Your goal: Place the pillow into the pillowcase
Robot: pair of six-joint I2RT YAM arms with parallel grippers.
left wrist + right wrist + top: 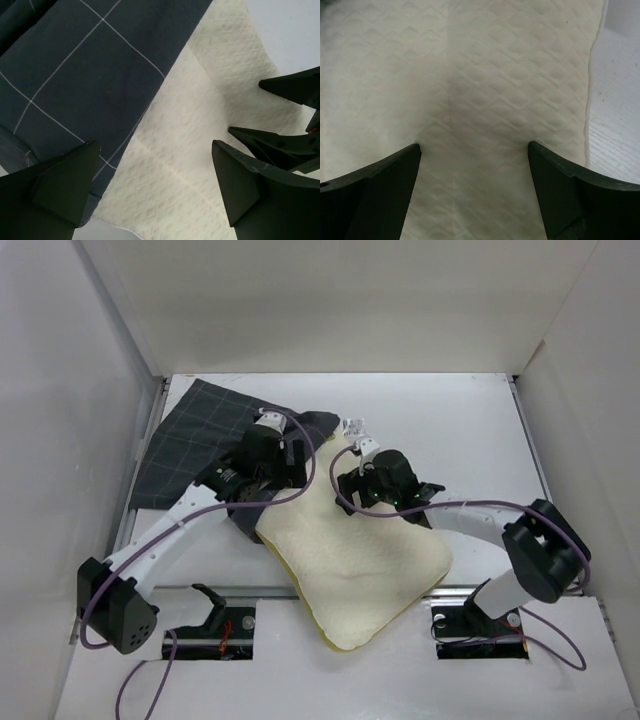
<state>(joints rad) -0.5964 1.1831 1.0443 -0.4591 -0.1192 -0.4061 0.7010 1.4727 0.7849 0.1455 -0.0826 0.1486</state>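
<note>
The cream quilted pillow [350, 560] lies at an angle in the middle of the table, with its near corner over the front edge. The dark checked pillowcase [190, 440] lies flat at the back left, and its near edge is under the pillow's far left corner. My left gripper [290, 465] is open above that overlap. In the left wrist view [155, 170] one finger is over the pillowcase [75, 75] and the other over the pillow [200, 130]. My right gripper [355, 485] is open with both fingertips down on the pillow's far end [475, 90].
White walls enclose the table on the left, back and right. Bare white tabletop [450, 420] lies behind and to the right of the pillow. The arm bases sit in two slots [225, 625] at the near edge. The right gripper's fingers [290, 145] show close by in the left wrist view.
</note>
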